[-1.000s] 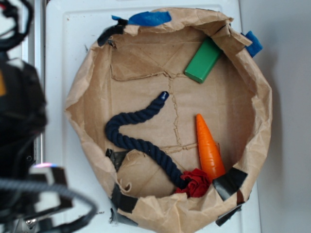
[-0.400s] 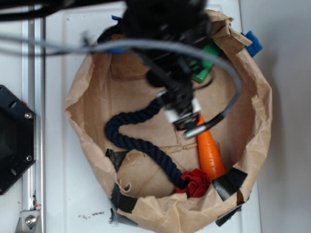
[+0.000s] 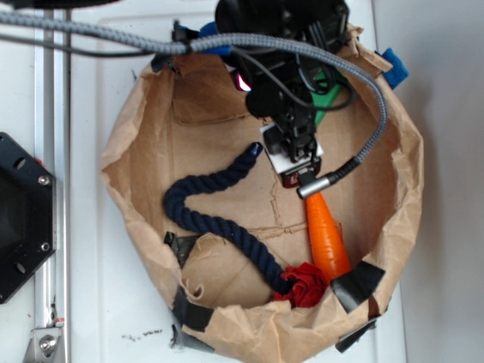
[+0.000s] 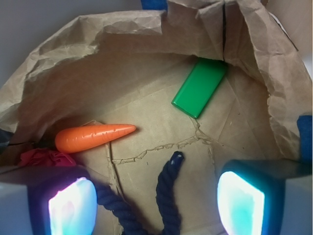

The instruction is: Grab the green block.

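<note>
Gripper (image 4: pixel 156 196) now nearer green block (image 4: pixel 199 87), ahead.

The green block (image 4: pixel 199 87), a bright, smooth-faced rectangular bar, lies flat on the brown paper floor, angled diagonally, its far end tucked against the crumpled paper wall. From overhead my arm hides most of it, leaving a green sliver (image 3: pixel 328 97).
</note>
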Tool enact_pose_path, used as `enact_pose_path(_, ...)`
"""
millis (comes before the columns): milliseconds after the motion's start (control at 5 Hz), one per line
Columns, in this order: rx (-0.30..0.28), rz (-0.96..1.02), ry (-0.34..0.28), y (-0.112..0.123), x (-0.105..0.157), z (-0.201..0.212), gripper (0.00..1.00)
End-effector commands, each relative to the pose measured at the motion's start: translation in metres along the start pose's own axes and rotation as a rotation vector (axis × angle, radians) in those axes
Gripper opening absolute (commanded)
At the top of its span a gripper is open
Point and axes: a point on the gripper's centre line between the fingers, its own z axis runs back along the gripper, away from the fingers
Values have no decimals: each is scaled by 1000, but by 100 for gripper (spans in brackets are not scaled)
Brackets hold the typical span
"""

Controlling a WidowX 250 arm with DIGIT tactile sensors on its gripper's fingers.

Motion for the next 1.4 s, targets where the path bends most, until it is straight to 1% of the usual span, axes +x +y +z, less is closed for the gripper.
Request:
enact_pose_path(0,-3,1,-65,2,9,16,100)
enact_pose_path(200,43,57,-89,-7,12,-4,100)
enact_pose_path(400,94,179,-135,-13,18,-10,100)
enact_pose_path(600,148,277,-125,-16,22,-21,100)
enact_pose_path(800,134,241,-116,-8,17,-32,100)
enact_pose_path(1000,77,187,-134,2,8,-48,100)
enact_pose_path(1200,92,159,-163,8,4,-57,100)
